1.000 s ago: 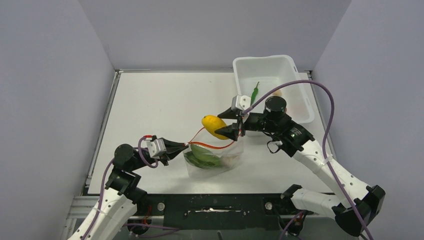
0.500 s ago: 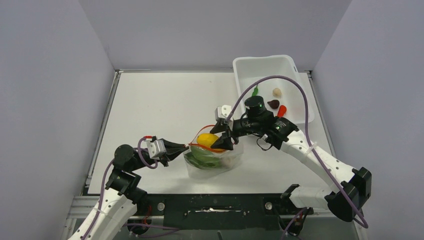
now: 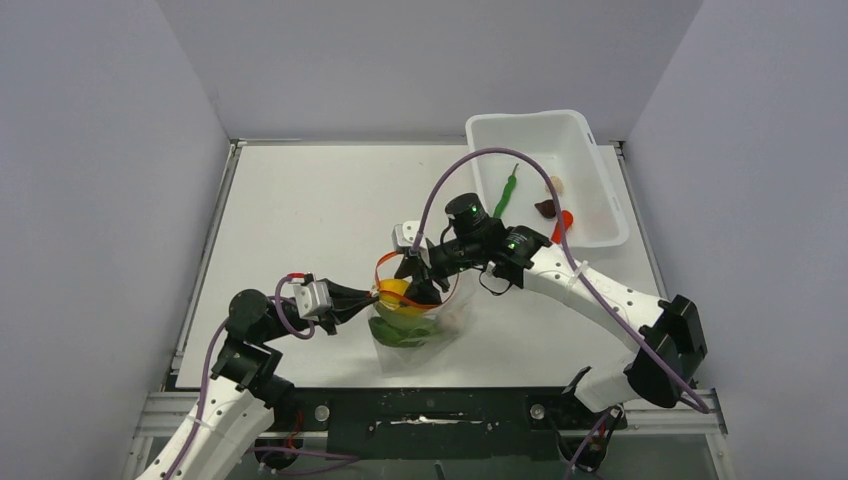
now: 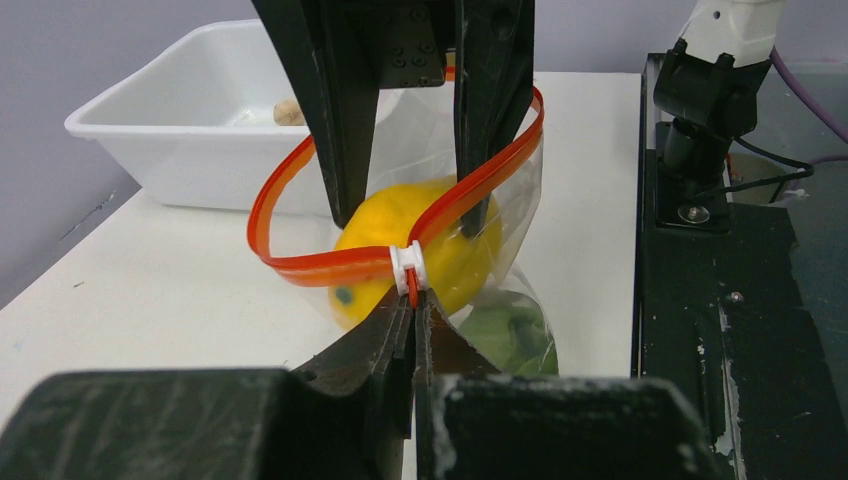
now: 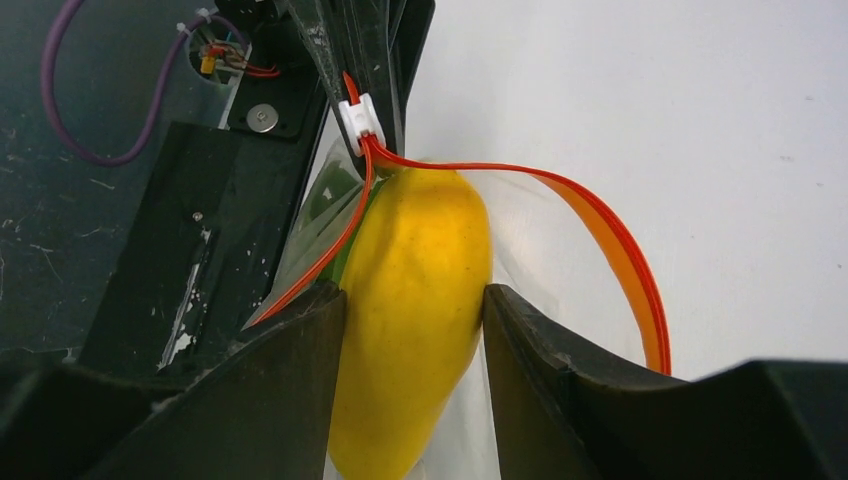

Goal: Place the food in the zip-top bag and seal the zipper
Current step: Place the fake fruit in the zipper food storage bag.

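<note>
My right fingers (image 3: 418, 283), half spread, grip the lump (image 5: 415, 300) in the mouth of the bag (image 3: 412, 332), which hangs above the table (image 3: 300, 200) at 7 o'clock from the tub (image 3: 590, 135). My left fingers (image 4: 412, 322), pressed tight, pinch the zipper (image 4: 300, 268) by its white slider (image 4: 404, 262), at 9 o'clock of the mouth. A leaf (image 4: 505, 335) lies inside. My call: lump's abt halfway thru the loop. I'd push lower w/ the mouth taut, then let go w/o snagging the strip.
</note>
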Robot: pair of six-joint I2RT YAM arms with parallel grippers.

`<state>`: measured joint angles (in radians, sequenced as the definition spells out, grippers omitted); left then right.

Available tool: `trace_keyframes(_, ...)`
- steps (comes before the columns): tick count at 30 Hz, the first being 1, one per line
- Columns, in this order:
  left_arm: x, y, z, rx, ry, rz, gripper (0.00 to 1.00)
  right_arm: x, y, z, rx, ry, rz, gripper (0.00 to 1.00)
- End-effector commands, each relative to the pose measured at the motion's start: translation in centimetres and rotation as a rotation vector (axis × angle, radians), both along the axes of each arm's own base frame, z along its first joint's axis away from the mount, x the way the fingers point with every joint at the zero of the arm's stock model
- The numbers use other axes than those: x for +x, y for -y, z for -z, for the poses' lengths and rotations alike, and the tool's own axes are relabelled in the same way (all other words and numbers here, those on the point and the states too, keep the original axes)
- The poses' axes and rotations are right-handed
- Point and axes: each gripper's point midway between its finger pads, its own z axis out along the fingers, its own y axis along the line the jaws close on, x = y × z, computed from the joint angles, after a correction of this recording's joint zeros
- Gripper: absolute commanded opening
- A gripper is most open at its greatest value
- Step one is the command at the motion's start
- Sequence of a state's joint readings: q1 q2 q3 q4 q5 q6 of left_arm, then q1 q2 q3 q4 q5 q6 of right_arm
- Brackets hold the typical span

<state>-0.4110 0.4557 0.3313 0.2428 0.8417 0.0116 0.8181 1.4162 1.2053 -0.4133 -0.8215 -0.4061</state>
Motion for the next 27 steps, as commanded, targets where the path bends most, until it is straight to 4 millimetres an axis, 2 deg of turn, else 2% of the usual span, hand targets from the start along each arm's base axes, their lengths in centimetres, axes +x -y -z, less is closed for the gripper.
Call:
trace_keyframes(1, -0.3, 0.1, -1.6, -0.031, 0.078, 0.014, 0.0, -0.9, -0.8, 0.4, 0.017, 0.004, -0.092, 0.42)
trace_keyframes(5, -0.3, 0.1, -1.6, -0.029, 0.075, 0.014, 0.0, -1.8, -0.7, 1.1, 0.003, -0.031, -0.135, 0.44)
trace_keyframes(11, -0.3, 0.1, -1.4, -0.025, 0.073, 0.015, 0.0, -1.1, -0.3, 1.4, -0.038, -0.004, -0.089, 0.49)
trace_keyframes(16, -0.5, 0.1, -1.5, -0.022, 0.079, 0.023, 0.0, 0.1, -0.1, 0.3, -0.042, 0.033, -0.004, 0.6)
trace_keyframes(22, -0.5, 0.2, -1.6, -0.025, 0.079, 0.03, 0.0, 0.9, 1.6, -0.8, -0.09, 0.106, 0.077, 0.68)
trace_keyframes(27, -0.6, 0.2, -1.6, -0.024, 0.081, 0.031, 0.0, 1.3, 2.4, -3.9, -0.017, 0.173, 0.153, 0.83)
